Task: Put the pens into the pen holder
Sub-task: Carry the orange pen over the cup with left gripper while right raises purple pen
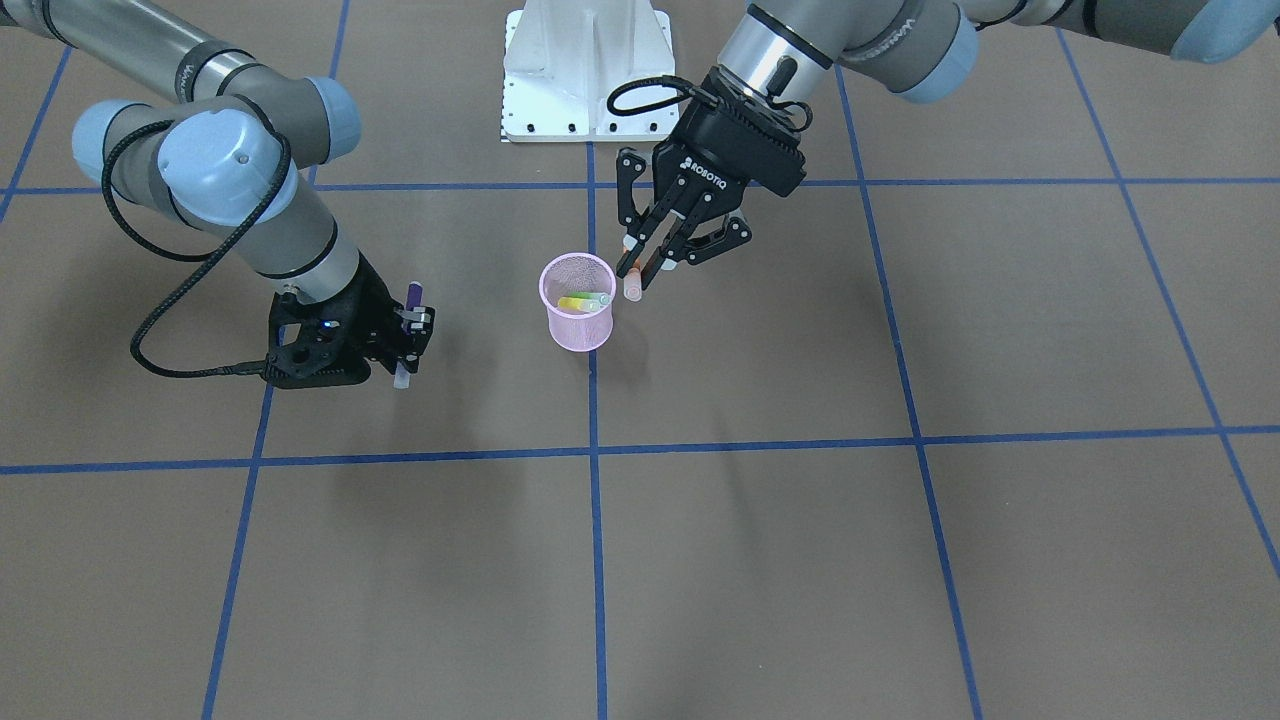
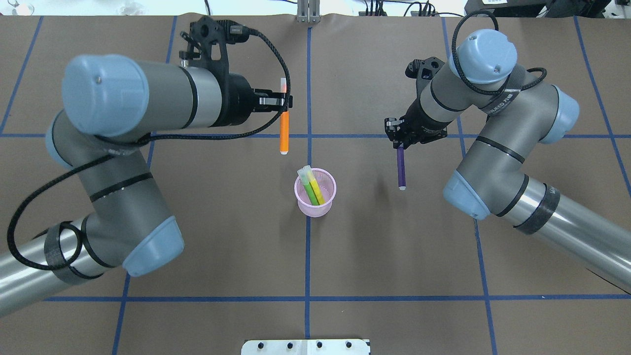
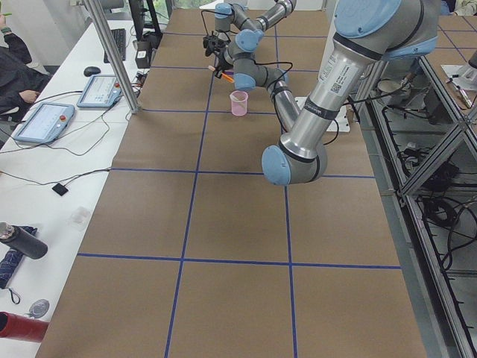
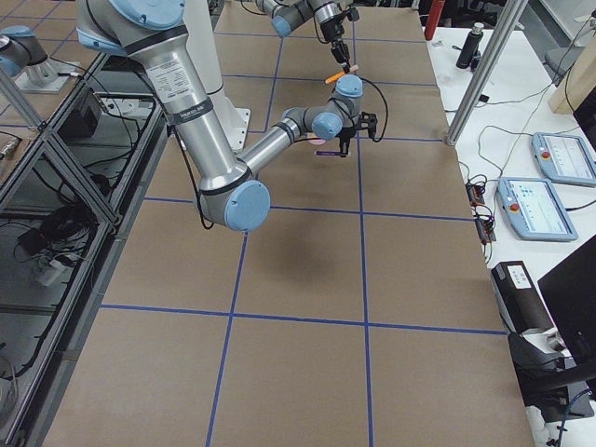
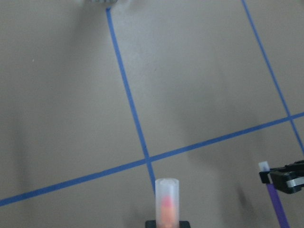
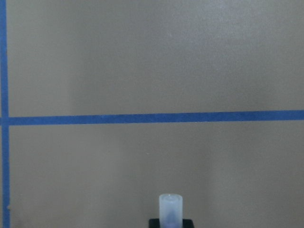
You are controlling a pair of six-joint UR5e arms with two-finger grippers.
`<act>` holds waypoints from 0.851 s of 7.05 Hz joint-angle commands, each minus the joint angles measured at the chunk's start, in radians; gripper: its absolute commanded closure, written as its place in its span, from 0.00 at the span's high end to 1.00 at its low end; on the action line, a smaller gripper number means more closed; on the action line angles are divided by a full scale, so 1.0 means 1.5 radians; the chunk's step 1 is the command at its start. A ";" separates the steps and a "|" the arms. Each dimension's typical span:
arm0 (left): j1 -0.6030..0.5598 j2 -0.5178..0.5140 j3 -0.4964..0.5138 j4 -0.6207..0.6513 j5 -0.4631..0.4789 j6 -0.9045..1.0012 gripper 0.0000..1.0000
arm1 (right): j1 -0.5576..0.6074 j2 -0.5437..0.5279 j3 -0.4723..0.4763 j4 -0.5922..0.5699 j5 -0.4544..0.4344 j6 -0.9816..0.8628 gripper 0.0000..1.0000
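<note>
The pink mesh pen holder (image 2: pixel 325 206) stands upright at the table's middle; it also shows in the front view (image 1: pixel 578 325). A green pen (image 2: pixel 309 189) leans inside it, with a yellow one beside it. My left gripper (image 2: pixel 284 102) is shut on the orange pen (image 2: pixel 284 133) and holds it off the table just beyond the holder, close to its rim in the front view (image 1: pixel 633 288). My right gripper (image 2: pixel 399 143) is shut on the purple pen (image 2: pixel 401 167), held in the air to the holder's right. Each wrist view shows its pen's whitish cap, orange (image 5: pixel 167 202) and purple (image 6: pixel 170 209).
The white robot base plate (image 1: pixel 587 70) sits at the near edge, in line with the holder. Blue tape lines (image 2: pixel 308 256) grid the brown table. The right gripper's fingers and the purple pen (image 5: pixel 280 213) show low right in the left wrist view.
</note>
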 commanded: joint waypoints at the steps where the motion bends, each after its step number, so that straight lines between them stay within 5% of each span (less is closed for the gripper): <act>1: 0.076 0.025 0.015 -0.066 0.099 -0.006 0.00 | 0.029 -0.025 0.038 0.082 -0.014 0.001 0.00; 3: 0.117 0.015 0.057 -0.096 0.166 -0.006 0.00 | 0.049 -0.034 0.053 0.092 -0.017 -0.001 0.00; 6: 0.124 -0.019 0.109 -0.116 0.176 -0.006 0.00 | 0.056 -0.033 0.099 0.113 -0.094 0.000 0.00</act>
